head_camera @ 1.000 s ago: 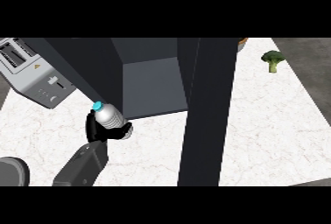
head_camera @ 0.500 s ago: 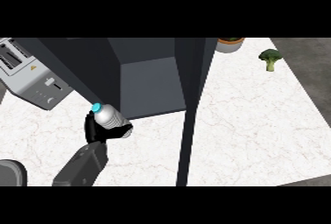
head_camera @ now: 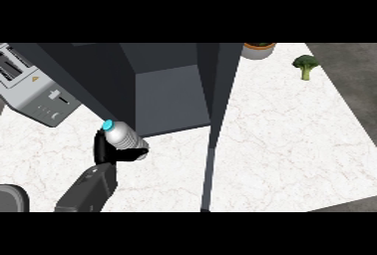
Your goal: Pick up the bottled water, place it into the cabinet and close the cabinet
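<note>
A: Where's the bottle [head_camera: 123, 139]?
B: In the left hand [head_camera: 110, 149], fingers curled around it, just near of the open cabinet [head_camera: 165, 94].
A: Risk?
B: I'd guess it clips the cabinet's left wall going in, being so close.

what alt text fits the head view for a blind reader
The robot's black left hand is curled round a clear plastic water bottle with a blue cap, just in front of an open dark grey cabinet on a white marble counter. A silver toaster sits left, broccoli far right.
</note>
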